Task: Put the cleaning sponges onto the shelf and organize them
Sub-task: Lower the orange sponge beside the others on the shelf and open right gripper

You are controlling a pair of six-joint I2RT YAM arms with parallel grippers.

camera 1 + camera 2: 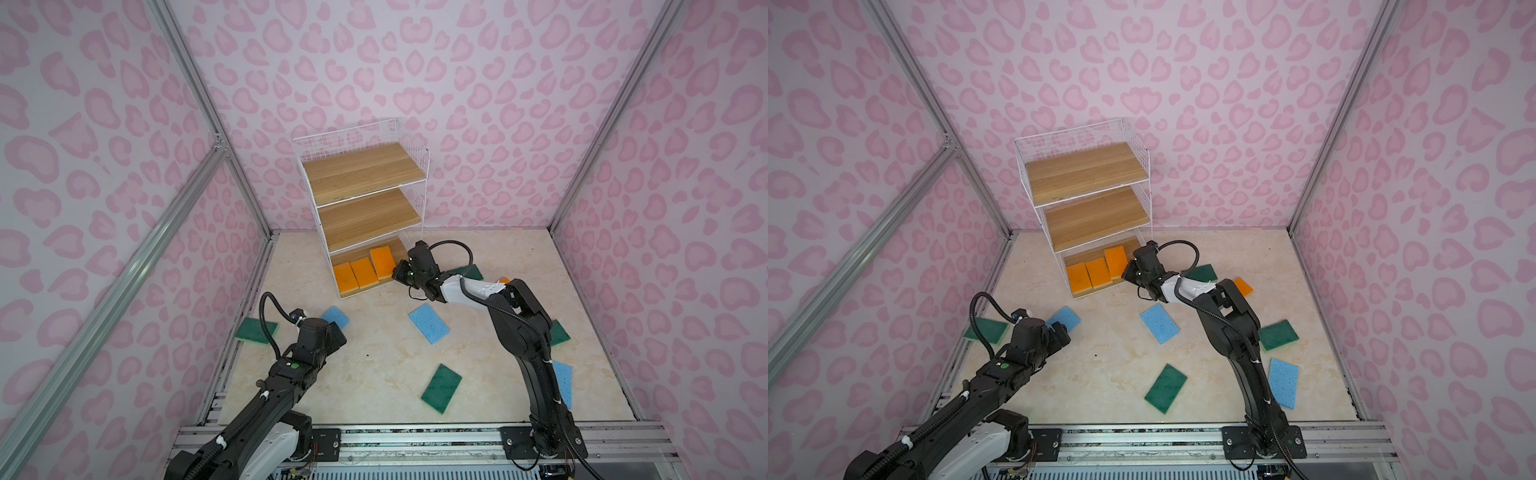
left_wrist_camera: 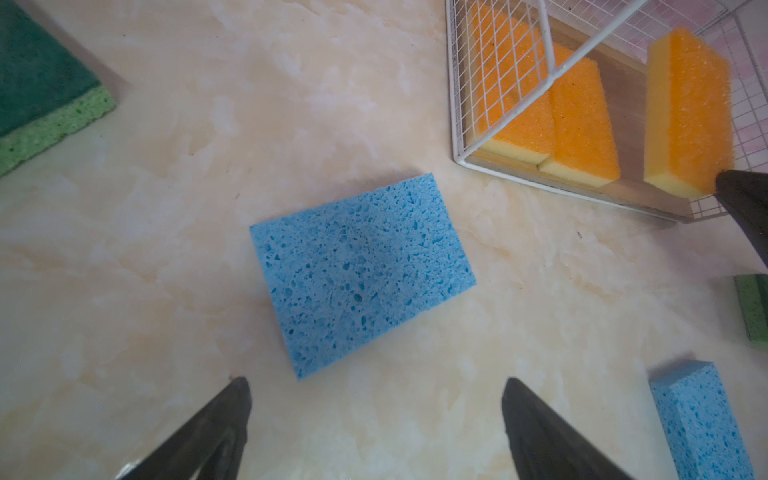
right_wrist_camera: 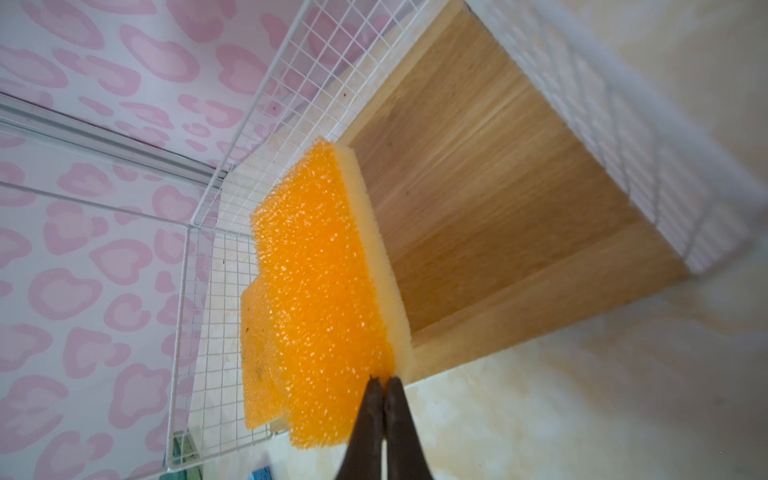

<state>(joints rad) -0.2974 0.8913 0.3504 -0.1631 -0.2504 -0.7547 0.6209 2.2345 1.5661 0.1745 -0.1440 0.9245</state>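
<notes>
The shelf (image 1: 361,170) (image 1: 1084,170) stands at the back, and two orange sponges lie on its bottom board (image 3: 478,208), with a third held over it. The rightmost orange sponge (image 1: 382,259) (image 3: 320,291) is higher up than the other two (image 1: 344,277) (image 1: 362,271). My right gripper (image 1: 398,276) (image 3: 383,379) is shut and holds that sponge. Its tips pinch that sponge's near end. My left gripper (image 2: 376,380) is open above the floor. A light blue sponge (image 2: 361,274) (image 1: 336,318) lies just ahead of its fingertips, not touched.
Loose on the marble floor are blue sponges (image 1: 429,328) (image 1: 563,382) and green sponges (image 1: 441,388) (image 1: 255,330) (image 1: 559,332) (image 1: 471,272). An orange sponge (image 1: 1243,286) lies behind the right arm. The upper two boards are bare. Pink walls enclose the floor.
</notes>
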